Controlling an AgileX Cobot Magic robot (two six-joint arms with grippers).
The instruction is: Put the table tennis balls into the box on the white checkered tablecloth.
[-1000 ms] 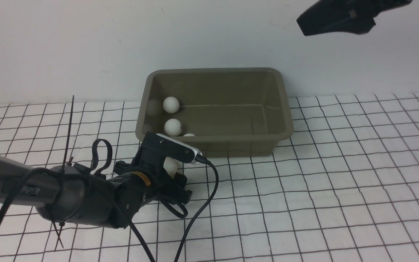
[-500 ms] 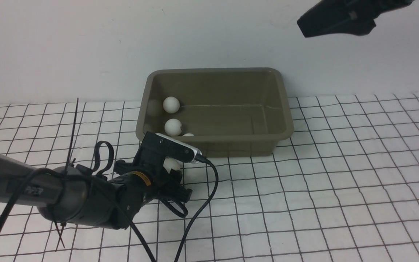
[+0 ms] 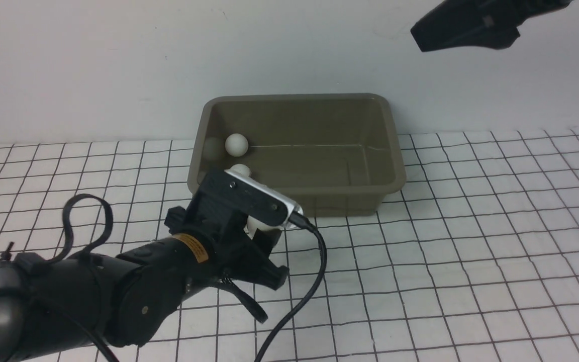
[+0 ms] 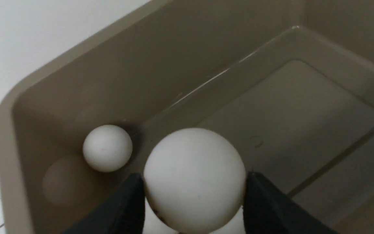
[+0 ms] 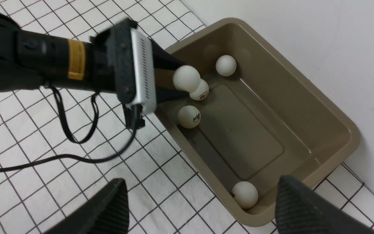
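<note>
My left gripper [image 4: 194,177] is shut on a white table tennis ball [image 4: 193,175], with a black finger [image 4: 122,208] pressing on each side. It hangs over the near left corner of the olive-grey box [image 3: 395,166], which stands on the white checkered tablecloth [image 3: 470,251]. Several more balls lie in the box: one in the far left corner [image 5: 226,65], two with dark logos under the held ball [image 5: 189,116], and one alone in the near right corner [image 5: 244,194]. My right gripper [image 5: 201,180] hovers high above the box, open and holding nothing.
A white wall stands directly behind the box. My left arm's black cables [image 3: 314,281] loop down over the cloth in front of the box. The right arm's dark body [image 3: 465,25] shows at the top right of the front view.
My left gripper has lifted the ball off the cloth and carried it up and forward over the box's near left rim. The right arm has stayed still.
</note>
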